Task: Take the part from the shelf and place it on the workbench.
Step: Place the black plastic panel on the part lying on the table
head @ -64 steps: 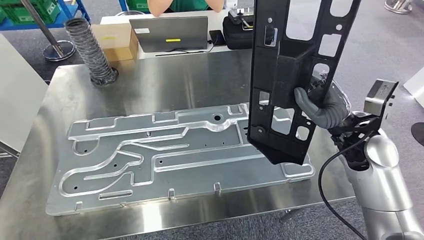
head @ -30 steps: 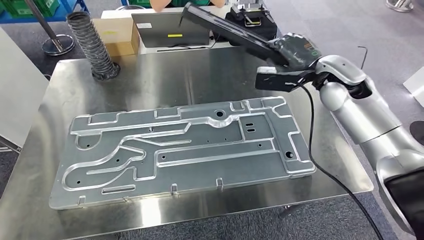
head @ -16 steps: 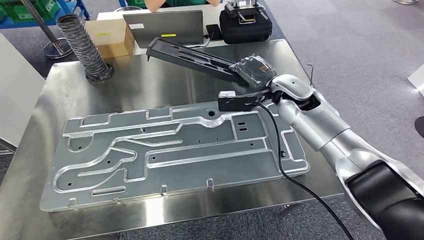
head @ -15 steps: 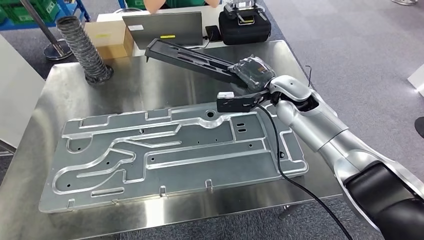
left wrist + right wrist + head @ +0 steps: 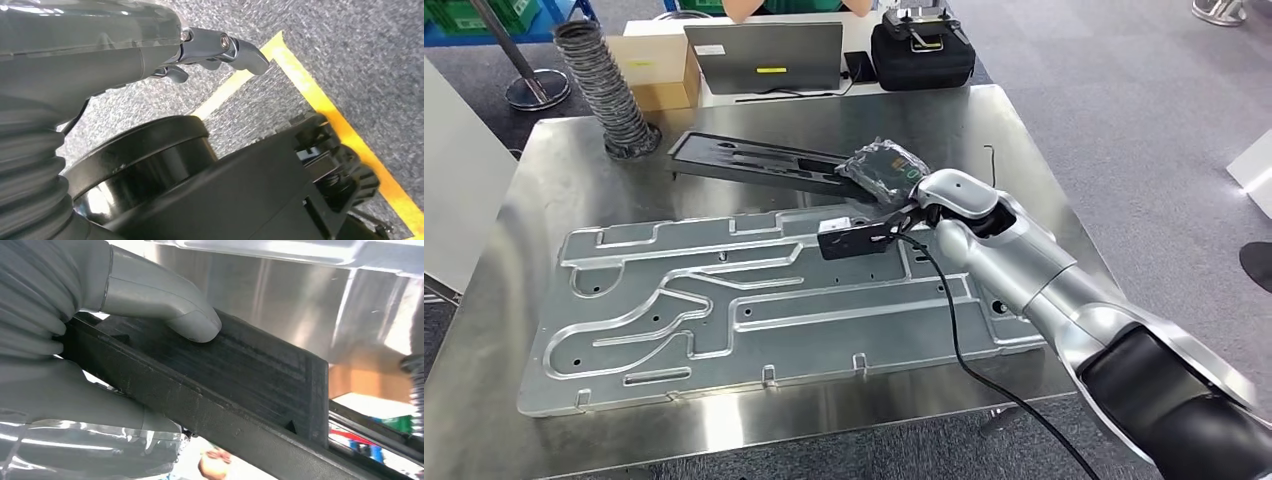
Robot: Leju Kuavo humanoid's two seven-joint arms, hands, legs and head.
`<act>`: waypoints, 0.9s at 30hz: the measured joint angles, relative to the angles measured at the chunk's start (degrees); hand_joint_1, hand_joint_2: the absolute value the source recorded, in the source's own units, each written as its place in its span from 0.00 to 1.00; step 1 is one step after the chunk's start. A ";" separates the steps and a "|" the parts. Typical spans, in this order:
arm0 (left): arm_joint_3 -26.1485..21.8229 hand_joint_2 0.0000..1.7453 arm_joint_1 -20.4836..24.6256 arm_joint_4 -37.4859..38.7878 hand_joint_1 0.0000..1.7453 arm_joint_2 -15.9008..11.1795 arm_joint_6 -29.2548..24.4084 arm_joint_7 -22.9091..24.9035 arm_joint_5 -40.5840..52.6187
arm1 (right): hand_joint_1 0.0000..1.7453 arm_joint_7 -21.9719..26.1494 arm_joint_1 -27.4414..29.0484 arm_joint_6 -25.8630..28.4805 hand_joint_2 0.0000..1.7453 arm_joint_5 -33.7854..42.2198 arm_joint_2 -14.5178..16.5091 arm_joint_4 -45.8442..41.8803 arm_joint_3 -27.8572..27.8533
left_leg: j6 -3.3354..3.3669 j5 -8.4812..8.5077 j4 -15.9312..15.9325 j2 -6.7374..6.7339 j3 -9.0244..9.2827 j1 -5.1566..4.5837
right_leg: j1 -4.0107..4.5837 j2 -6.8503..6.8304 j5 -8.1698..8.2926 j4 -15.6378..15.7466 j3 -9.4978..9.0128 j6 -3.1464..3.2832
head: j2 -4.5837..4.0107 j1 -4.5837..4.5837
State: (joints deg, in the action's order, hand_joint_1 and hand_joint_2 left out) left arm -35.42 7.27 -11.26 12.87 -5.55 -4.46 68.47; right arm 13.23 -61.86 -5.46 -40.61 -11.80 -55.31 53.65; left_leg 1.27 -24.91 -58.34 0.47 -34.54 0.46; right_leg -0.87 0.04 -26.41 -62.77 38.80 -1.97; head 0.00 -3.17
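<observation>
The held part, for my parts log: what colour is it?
Black part, clearest in the head view.

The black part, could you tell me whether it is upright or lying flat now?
Nearly flat. The black part lies low along the workbench, behind the aluminium plate; the right hand grips one end. Full contact: cannot tell.

The room is bright, with even light from above. The shiny steel counter (image 5: 754,185) throws back soft white patches, strongest along its near edge, and the big metal plate (image 5: 754,300) on it gleams along its ridges. Shadows are faint and short. The head view is sharp. In the right wrist view, the grey thumb (image 5: 165,300) and the black part (image 5: 240,390) look a bit soft, and the far background is blurry and washed out. In the left wrist view, the yellow floor line (image 5: 325,100) is clear, while the near dark shapes are fuzzy.
</observation>
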 joint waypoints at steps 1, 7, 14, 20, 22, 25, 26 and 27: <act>0.00 1.00 0.06 0.00 0.00 0.02 0.00 -0.07 -0.05 | 1.00 -0.01 -0.04 -0.01 1.00 -0.46 0.15 0.00 0.40 | 0.15 0.07 0.01 -0.04 -0.02 -0.04 | 0.00 -0.02 -1.82 -3.45 1.45 -0.15 | 0.00 0.00; -0.01 1.00 0.09 0.00 0.00 0.09 -0.13 -0.26 -0.43 | 1.00 -0.46 0.00 -0.10 1.00 -1.51 0.90 0.01 2.43 | 0.34 0.09 -0.20 0.10 0.01 -0.41 | 0.20 -0.01 -0.28 -4.39 1.24 0.55 | 0.00 0.01; -0.01 1.00 -0.05 0.00 0.00 0.22 -0.18 -0.26 -0.44 | 1.00 -0.62 -0.65 -0.29 1.00 -1.58 1.58 0.00 3.35 | -1.19 -0.89 -1.37 0.00 -0.73 -0.70 | 0.56 -0.08 2.36 4.59 -2.94 2.39 | 0.00 -0.01; 0.00 1.00 0.07 0.00 0.00 0.16 -0.16 -0.83 -0.50 | 0.00 -1.11 -0.63 -0.67 0.00 -1.69 1.78 -0.04 4.06 | -2.53 -7.34 -16.36 -0.11 -6.96 0.07 | 0.28 -0.15 2.62 4.83 -3.10 2.95 | 0.00 -0.02; 0.01 1.00 0.06 0.00 0.00 0.13 -0.26 -0.91 -0.40 | 0.00 -1.18 -0.68 -0.75 0.00 -1.65 1.79 -0.11 4.16 | -2.64 -3.64 -10.21 -0.15 -3.77 0.36 | 0.18 -0.08 2.47 4.56 -3.20 2.72 | 0.00 -0.02; 0.01 0.75 -0.13 0.00 0.00 0.11 -0.34 -0.97 -0.56 | 0.00 -1.24 -0.84 -0.82 0.00 -1.59 1.72 -0.16 4.18 | -2.21 -0.84 -1.35 -0.08 0.51 0.33 | 0.40 0.07 2.36 4.04 -2.82 1.83 | 0.00 -0.01; 0.00 0.50 -0.18 0.00 0.00 0.11 -0.33 -0.97 -0.68 | 0.00 -1.25 -0.86 -0.83 0.00 -1.57 1.68 -0.16 4.18 | -1.89 -1.01 -0.84 -0.04 0.64 0.21 | 0.48 0.09 2.49 4.05 -2.67 1.47 | 0.00 -0.01; -0.01 0.25 -0.21 0.00 0.00 0.11 -0.29 -0.96 -0.79 | 0.00 -1.25 -0.88 -0.84 0.00 -1.56 1.66 -0.16 4.18 | -1.49 -0.85 -0.68 -0.01 0.53 0.15 | 0.48 0.10 2.65 4.13 -2.59 1.11 | 0.00 -0.01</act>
State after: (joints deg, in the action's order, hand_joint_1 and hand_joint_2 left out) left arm -35.43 7.06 -11.26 12.99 -5.85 -5.42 67.67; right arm 11.98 -62.74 -6.29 -42.17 -10.14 -55.47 57.83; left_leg -0.22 -25.76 -59.03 0.46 -34.01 0.61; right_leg -0.39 0.13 -23.76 -58.64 36.21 -0.85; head 0.00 -3.19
